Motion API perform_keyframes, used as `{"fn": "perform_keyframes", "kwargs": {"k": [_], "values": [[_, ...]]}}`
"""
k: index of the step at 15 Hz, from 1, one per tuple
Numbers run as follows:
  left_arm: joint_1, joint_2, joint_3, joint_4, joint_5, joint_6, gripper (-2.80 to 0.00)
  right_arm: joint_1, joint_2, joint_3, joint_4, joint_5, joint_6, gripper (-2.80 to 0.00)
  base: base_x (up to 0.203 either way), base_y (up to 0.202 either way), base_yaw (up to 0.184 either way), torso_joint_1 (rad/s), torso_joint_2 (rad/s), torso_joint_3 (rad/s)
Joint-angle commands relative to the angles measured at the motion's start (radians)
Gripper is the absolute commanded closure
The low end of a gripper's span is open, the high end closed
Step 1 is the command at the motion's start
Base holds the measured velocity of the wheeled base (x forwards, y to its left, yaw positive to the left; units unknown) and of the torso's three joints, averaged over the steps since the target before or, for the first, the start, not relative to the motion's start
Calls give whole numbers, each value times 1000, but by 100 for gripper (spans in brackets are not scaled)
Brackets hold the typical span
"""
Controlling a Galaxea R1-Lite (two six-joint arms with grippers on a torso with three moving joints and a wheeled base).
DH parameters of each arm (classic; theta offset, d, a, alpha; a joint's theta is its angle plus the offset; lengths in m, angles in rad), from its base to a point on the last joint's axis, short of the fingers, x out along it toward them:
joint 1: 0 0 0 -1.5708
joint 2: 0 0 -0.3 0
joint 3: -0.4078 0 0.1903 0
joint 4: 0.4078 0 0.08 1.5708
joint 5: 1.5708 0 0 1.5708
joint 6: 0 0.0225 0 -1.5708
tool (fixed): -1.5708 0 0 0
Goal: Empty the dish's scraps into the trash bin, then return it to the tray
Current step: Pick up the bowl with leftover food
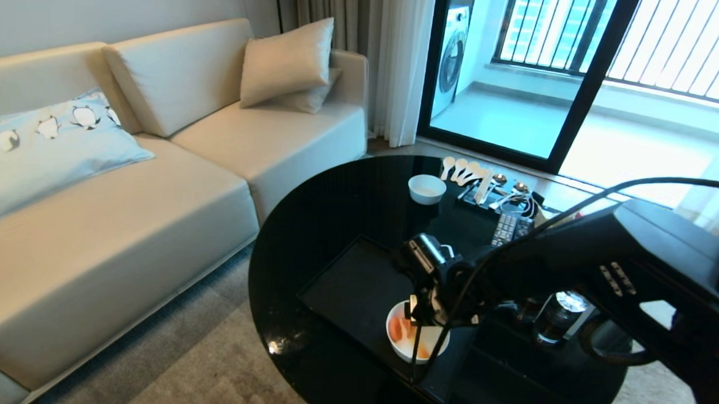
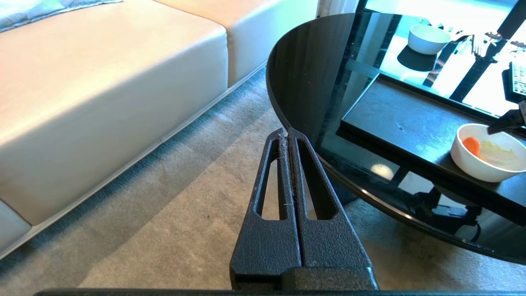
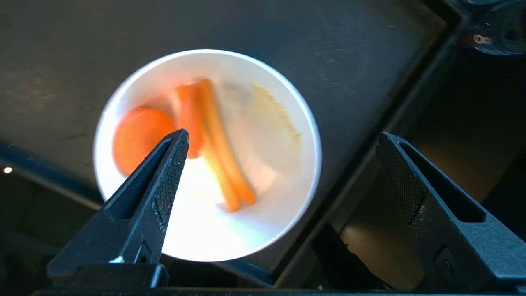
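Right gripper [image 3: 283, 139]: jaws spread wide, empty, poised above the dish.
Dish [image 3: 205, 156]: directly under the gripper, one finger over its inside, the other outside the rim; it sits at a corner of the tray [image 3: 82, 53].
Handling: likely light, rigid, breakable; the glaze looks slippery, so pinch the rim wall.
Scraps [image 3: 213, 139]: loose carrot slices and sticks, pale bits.
Materials: glossy white bowl, matte black tray.
Left gripper [image 2: 287, 135]: closed, parked over the carpet.
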Motion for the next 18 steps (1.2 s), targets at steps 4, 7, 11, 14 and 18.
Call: {"fn": "perform_keyframes", "kwargs": {"k": [4,7,11,14,18], "values": [[0,0,0,0,1,-1,0,-46,-81,123,-5,-4,6,-280,0,0,0,0,0,0],[0,0,0,0,1,-1,0,-47,-84,192,2,-2,80,-280,0,0,0,0,0,0],[0,0,0,0,1,-1,0,-27,-73,236,4,1,166,-280,0,0,0,0,0,0],[0,0,0,0,1,-1,0,-2,-75,232,21,5,214,-280,0,0,0,0,0,0],[0,0,0,0,1,-1,0,38,-100,226,74,8,295,-280,0,0,0,0,0,0]]}}
